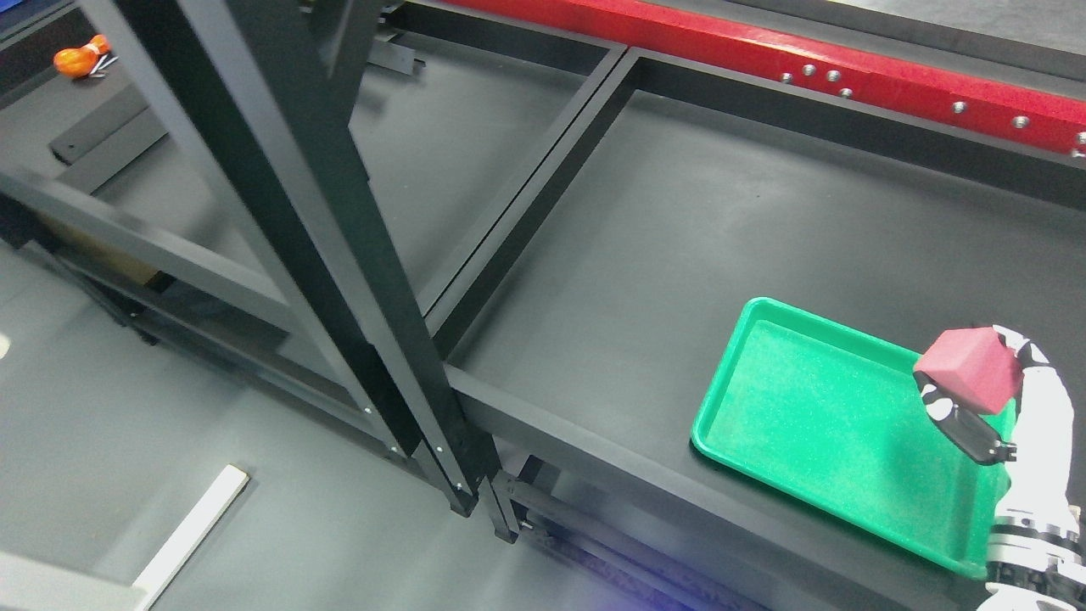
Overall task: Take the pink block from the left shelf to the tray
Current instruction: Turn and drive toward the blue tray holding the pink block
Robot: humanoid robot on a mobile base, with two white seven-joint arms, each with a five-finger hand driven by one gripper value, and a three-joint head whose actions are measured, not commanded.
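Now: pink block held over the tray

Dark fingers (963, 424) of the right hand (988, 399) are curled around the pink block (971, 367), gripping it from below and behind so that its top and front faces stay clear. One finger runs along the block's lower left side; another shows at its upper right corner. The white forearm comes up from the lower right corner of the picture, with a ringed wrist joint at the bottom edge.

The block is raised above the right end of the green tray (806, 407), not touching its floor. The tray lies flat near the front right corner of the dark shelf surface (679, 229), its long side roughly parallel to the shelf's front edge. Its floor holds nothing.

Further out, a black frame post (339, 255) crosses the left half of the view, with a neighbouring shelf bay behind it. A red beam (848, 68) with bolts runs along the far edge. An orange-handled tool (81, 59) lies at the far left corner. A pale strip (191, 535) rests on the grey floor at the lower left.
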